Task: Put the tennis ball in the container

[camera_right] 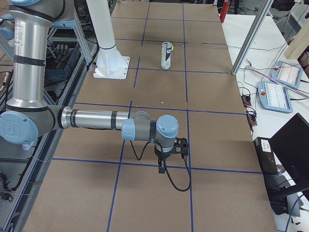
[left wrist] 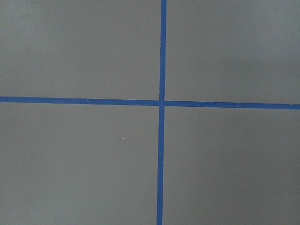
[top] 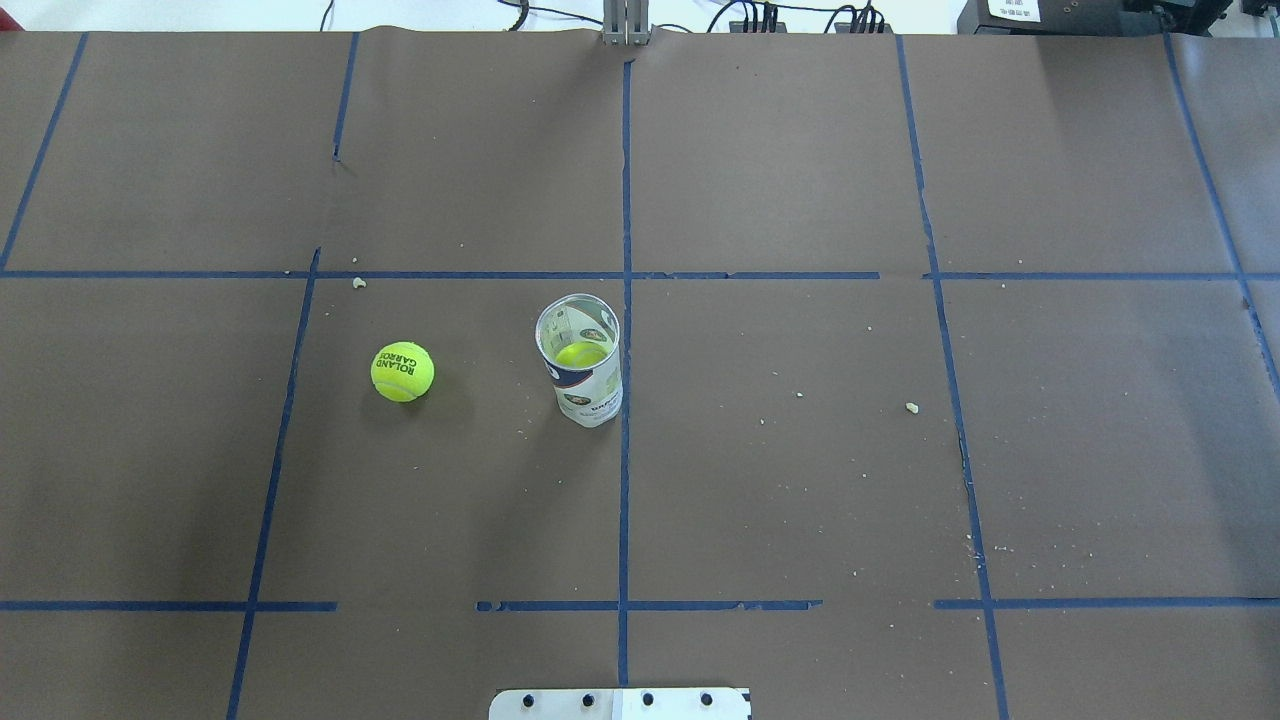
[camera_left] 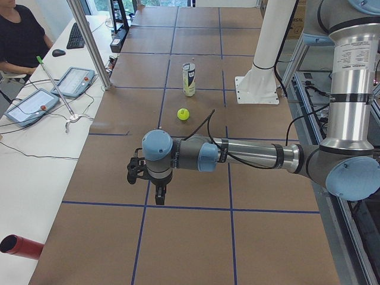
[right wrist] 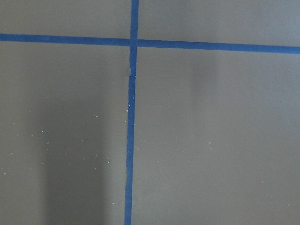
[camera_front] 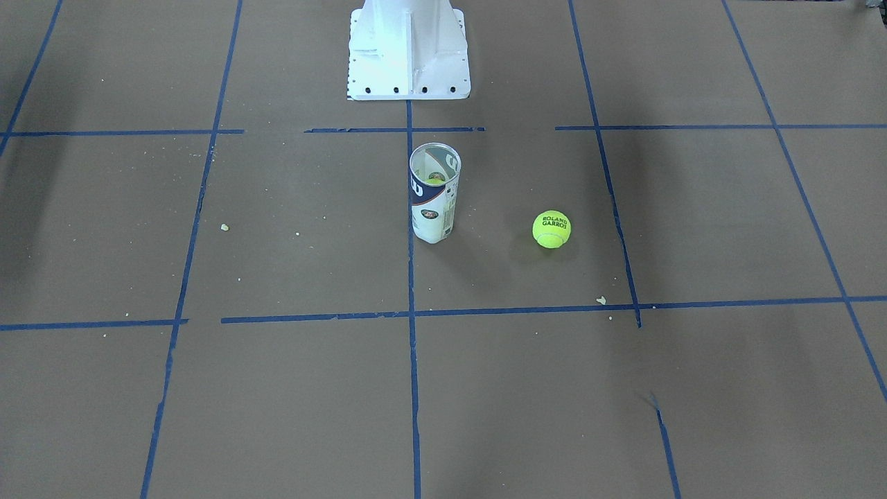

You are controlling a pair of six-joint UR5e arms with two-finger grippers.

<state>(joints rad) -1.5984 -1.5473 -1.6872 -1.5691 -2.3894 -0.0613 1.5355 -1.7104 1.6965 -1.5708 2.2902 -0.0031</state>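
Left gripper (camera_left: 135,173) nearest; whether its fingers are spread cannot be told. Tennis ball (camera_front: 551,229) is judged light, fuzzy, springy; best pinched across its middle.

Both forearms lie level; left hand (camera_left: 159,200) and right hand (camera_right: 161,168) point down.

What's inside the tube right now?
One yellow-green ball sits low inside the tube, seen through its open top; the label hides anything beneath it.
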